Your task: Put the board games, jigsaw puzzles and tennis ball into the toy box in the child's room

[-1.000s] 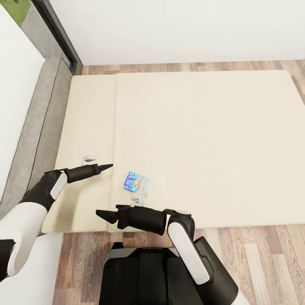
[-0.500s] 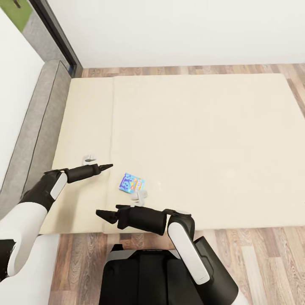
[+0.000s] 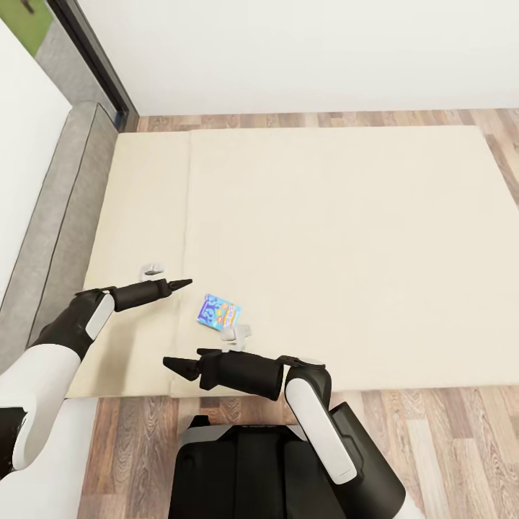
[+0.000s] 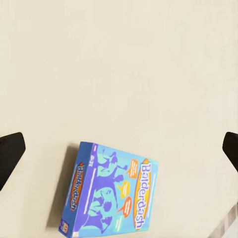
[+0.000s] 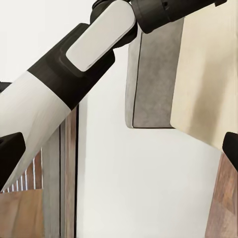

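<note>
Blue game box (image 3: 219,313): lies flat on the bed (image 3: 346,238), near its front edge, just right of the seam between the two mattress parts.
Left tool (image 3: 184,282): hovers above the mattress, up and left of the box, not touching it. In the left wrist view its dark fingertips (image 4: 11,153) sit at opposite edges, so it is spread wide and carries nothing.
Right tool (image 3: 170,362): points left over the bed's front edge, below the box. Its fingertips (image 5: 10,156) also stand far apart, released, nothing between them.
Risk: the box is thin and flat on a soft surface; fingers coming straight down could slide over the lid or push it away rather than catch its sides. A nudge toward the front edge could drop it to the floor (image 3: 447,432).
Head view adds: where both arms and the box lie on the bed.
Left wrist view adds: the box's lid lettering, "Balderdash", its tilt, and one side wall.
Right wrist view adds: the left arm (image 5: 74,64) and the grey headboard (image 5: 153,79), not the box.
</note>
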Robot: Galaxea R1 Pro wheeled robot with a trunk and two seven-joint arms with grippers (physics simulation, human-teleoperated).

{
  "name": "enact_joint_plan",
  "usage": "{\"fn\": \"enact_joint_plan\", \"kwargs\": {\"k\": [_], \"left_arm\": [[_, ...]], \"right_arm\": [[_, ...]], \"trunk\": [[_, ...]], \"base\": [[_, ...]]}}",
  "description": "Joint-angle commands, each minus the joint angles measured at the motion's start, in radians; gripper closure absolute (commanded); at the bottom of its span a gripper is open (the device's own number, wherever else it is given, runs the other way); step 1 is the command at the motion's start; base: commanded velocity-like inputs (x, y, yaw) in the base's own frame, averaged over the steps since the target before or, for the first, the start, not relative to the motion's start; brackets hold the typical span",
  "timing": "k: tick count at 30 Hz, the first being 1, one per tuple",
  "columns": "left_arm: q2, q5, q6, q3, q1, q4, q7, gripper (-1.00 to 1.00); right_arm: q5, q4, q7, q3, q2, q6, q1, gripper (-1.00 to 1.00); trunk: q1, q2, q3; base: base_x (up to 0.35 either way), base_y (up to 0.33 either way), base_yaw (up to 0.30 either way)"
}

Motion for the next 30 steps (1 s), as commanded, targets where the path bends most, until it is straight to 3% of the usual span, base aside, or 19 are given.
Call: {"fn": "enact_joint_plan", "kwargs": {"k": [1, 30], "left_arm": [[0.001, 0.009, 0.008, -0.004, 0.0, 0.0, 0.001, -1.0], [0.0, 0.009, 0.009, -0.004, 0.0, 0.0, 0.001, -1.0]], "right_arm": [[0.004, 0.0, 0.005, -0.001, 0.0, 0.004, 0.0, -1.0], [0.004, 0.0, 0.005, -0.001, 0.0, 0.004, 0.0, -1.0]], "trunk": [[0.001, -0.002, -0.001], [0.001, -0.002, -0.001]], "base": [[0.0, -0.208, 0.0], [-0.013, -0.109, 0.0]]}}
